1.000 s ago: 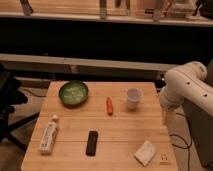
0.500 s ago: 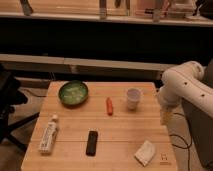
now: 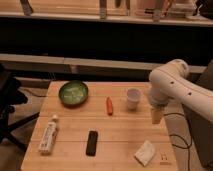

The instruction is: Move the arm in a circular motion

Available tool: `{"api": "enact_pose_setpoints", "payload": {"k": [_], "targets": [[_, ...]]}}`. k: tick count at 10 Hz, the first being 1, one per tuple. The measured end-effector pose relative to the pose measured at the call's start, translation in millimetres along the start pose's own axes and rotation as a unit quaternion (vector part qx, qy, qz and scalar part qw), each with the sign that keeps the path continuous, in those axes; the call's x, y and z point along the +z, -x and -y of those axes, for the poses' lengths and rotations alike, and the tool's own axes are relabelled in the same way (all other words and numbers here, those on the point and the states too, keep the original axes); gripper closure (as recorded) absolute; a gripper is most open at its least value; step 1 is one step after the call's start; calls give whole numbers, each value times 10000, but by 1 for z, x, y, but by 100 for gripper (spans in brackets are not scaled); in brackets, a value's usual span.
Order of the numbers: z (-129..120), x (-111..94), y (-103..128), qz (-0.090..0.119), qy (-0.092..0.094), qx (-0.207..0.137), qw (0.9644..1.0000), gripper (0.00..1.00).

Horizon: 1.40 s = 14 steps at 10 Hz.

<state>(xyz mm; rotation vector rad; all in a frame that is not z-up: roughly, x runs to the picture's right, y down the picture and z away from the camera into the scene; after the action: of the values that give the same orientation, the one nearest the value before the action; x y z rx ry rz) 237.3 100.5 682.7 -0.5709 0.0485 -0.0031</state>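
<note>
The arm (image 3: 176,85) is a glossy white robot arm of thick rounded segments, coming in from the right side over the right edge of the wooden table (image 3: 120,130). Its narrow pale tan tip, the gripper (image 3: 157,115), hangs down just right of a white cup (image 3: 133,98) and well above the tabletop. Nothing shows in the gripper.
On the table lie a green bowl (image 3: 73,93), a small orange carrot (image 3: 109,105), a white bottle (image 3: 49,134) lying flat, a black remote (image 3: 92,142) and a crumpled white cloth (image 3: 146,153). A dark chair (image 3: 10,110) stands at the left.
The arm has swung slightly left and toward the table; its tan tip has shifted a little closer to the white cup.
</note>
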Motion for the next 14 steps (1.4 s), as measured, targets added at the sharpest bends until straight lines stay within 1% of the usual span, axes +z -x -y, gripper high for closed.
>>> {"api": "enact_pose_setpoints", "payload": {"k": [2, 3, 8, 10, 13, 14], "targets": [[1, 1, 22, 19, 7, -56, 10000, 20], [1, 1, 27, 30, -10, -90, 10000, 20], [4, 2, 34, 79, -19, -155, 9998, 20], [4, 4, 29, 81, -39, -169, 9998, 20], [3, 4, 42, 129, -58, -245, 9996, 20], [3, 6, 42, 150, -46, -239, 9996, 20]]}}
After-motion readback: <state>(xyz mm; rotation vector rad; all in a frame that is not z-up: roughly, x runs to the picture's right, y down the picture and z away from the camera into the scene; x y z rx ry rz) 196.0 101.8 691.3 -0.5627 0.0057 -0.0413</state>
